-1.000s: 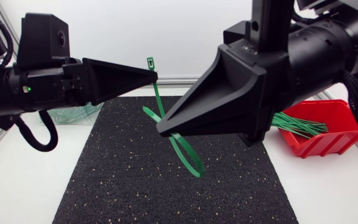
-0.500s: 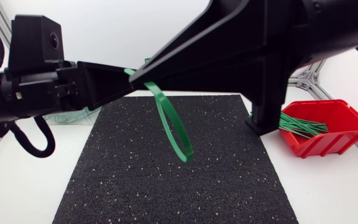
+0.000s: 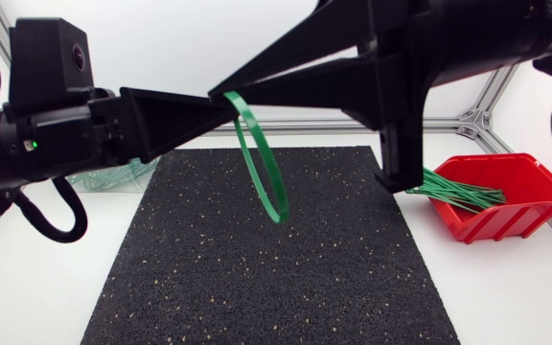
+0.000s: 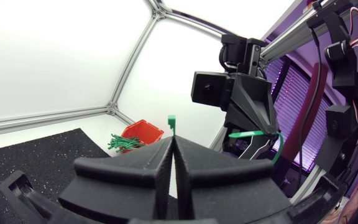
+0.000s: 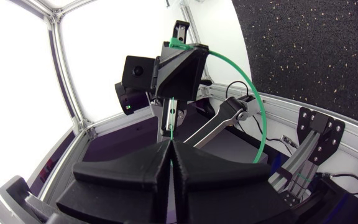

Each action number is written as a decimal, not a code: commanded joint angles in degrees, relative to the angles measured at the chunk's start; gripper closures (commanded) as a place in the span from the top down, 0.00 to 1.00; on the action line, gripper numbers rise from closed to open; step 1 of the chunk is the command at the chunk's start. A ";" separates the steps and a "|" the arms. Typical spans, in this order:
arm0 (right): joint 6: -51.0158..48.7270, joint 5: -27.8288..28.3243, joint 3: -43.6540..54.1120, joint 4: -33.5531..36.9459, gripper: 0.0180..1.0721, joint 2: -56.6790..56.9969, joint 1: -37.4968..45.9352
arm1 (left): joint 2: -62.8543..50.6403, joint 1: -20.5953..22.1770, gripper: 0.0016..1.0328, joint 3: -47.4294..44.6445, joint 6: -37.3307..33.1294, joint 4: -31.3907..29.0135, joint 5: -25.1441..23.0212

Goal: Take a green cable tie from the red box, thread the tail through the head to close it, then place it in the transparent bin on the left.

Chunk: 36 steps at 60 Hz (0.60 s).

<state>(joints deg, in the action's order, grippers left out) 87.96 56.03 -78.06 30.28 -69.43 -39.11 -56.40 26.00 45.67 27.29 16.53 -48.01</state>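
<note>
Green and flat, one thin plastic cable tie [image 3: 276, 218] hangs as a loop above the middle of the black speckled foam mat [image 3: 257, 278]. Its top is caught where the two grippers meet, and whether the tail passes through the head I cannot tell. One red plastic box [image 3: 525, 216] at the bench's right edge holds a bundle of spare green ties [image 3: 453, 192], too tangled to count. One transparent bin [image 3: 113, 175] stands near the left edge. Both arms reach inward, tip to tip: the left gripper [image 3: 224, 106] and right gripper [image 3: 217, 92] each pinch the strap tight.
</note>
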 commanded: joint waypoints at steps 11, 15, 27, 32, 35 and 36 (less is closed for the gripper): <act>7.57 -2.59 -0.16 -6.38 0.06 -0.44 0.62 | 1.65 0.72 0.03 -1.37 2.07 1.39 1.43; 9.33 -3.47 0.89 -8.57 0.06 -0.53 0.62 | 1.91 0.63 0.03 -1.64 3.12 2.45 1.43; 11.44 -4.17 2.39 -11.03 0.06 -0.71 0.88 | 2.61 -0.42 0.03 -1.46 4.88 2.71 0.72; 12.50 -4.35 3.18 -12.18 0.06 -0.80 0.97 | 2.61 -1.13 0.03 -1.37 6.11 3.42 -0.07; 12.67 -4.35 3.27 -12.44 0.06 -0.88 0.97 | 2.61 -1.57 0.03 -1.29 6.55 3.77 -0.51; 12.67 -4.35 3.36 -12.53 0.06 -0.88 0.97 | 2.61 -1.74 0.03 -1.29 6.64 3.86 -0.59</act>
<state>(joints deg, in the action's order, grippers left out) 97.80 52.14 -76.12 18.98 -69.45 -38.50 -54.46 25.04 45.56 31.79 19.00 -47.72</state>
